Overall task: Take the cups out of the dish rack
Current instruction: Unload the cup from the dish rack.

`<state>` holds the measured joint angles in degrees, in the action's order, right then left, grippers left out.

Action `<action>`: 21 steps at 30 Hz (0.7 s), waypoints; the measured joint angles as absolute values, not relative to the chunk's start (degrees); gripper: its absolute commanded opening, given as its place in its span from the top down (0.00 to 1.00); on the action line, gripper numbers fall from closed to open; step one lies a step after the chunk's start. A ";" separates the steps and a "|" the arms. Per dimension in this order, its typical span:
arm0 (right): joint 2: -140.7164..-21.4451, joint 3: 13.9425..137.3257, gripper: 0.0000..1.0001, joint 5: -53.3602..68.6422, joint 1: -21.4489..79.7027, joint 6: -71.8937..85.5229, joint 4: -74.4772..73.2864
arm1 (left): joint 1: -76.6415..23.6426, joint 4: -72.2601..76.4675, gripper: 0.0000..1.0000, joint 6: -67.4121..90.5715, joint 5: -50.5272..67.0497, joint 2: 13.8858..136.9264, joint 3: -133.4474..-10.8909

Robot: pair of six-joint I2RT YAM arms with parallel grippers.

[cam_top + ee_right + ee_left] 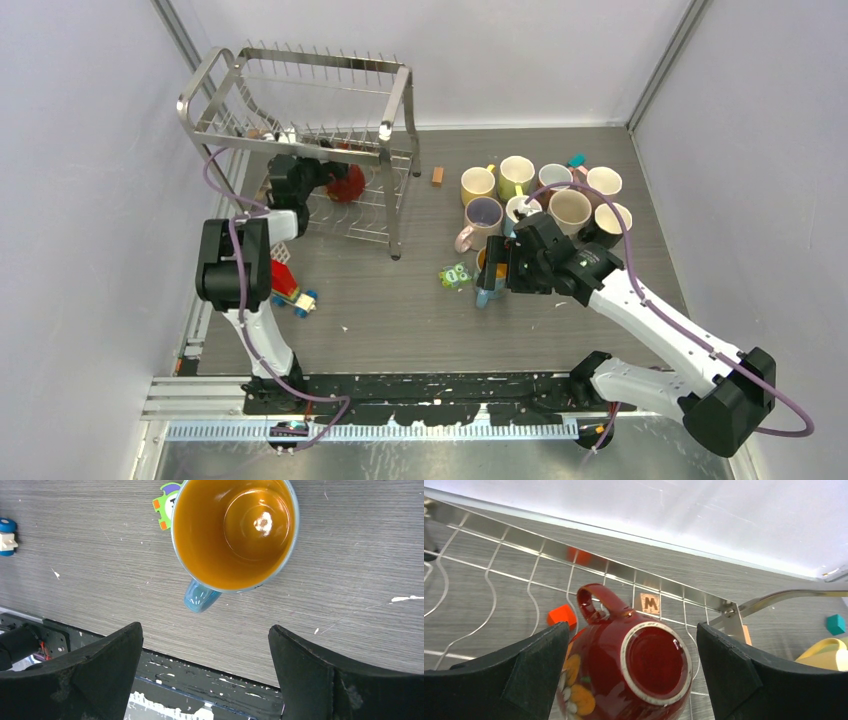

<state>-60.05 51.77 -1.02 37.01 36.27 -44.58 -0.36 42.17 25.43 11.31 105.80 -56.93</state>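
The dish rack [300, 130] stands at the far left of the table [400, 320]. A red cup [634, 665] with yellow flowers lies tipped over on the bottom wire shelf of the dish rack, its bottom facing sideways. The left claw [631, 630] is at that shelf, wide open, with one finger on each side of the red cup, and it is not squeezing it. To the right of the dish rack, a bunch of cups [540, 195] stands on the table. A blue cup [235, 530], orange inside, stands upright to the right of the dish rack too, nearer the arms. The right claw [205, 630] hangs above it, wide open and holding nothing.
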 measured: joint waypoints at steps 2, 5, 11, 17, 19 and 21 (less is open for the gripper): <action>-60.16 51.72 0.00 -1.04 37.01 36.25 -44.56 | -0.36 42.50 0.00 26.44 12.71 107.44 -58.54; -60.69 51.70 0.00 -1.02 37.01 36.12 -44.42 | -0.36 42.78 0.00 27.66 13.65 108.81 -59.35; -61.41 51.40 0.00 -1.02 37.01 36.12 -43.79 | -1.26 40.80 0.00 28.38 12.62 109.30 -60.03; -61.89 51.03 0.00 -0.95 37.01 36.14 -43.16 | -5.06 38.59 0.00 29.87 5.04 108.42 -60.01; -61.89 50.87 0.00 -0.95 37.01 36.14 -42.92 | -6.87 36.69 0.00 30.61 1.98 107.35 -59.92; -61.89 50.76 0.00 -0.91 37.01 36.14 -42.81 | -8.69 34.54 0.00 31.66 -0.93 106.02 -59.81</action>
<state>-61.89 50.76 -0.91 37.01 36.14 -42.81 -8.69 34.54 31.66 -0.93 106.02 -59.81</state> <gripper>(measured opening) 0.996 0.996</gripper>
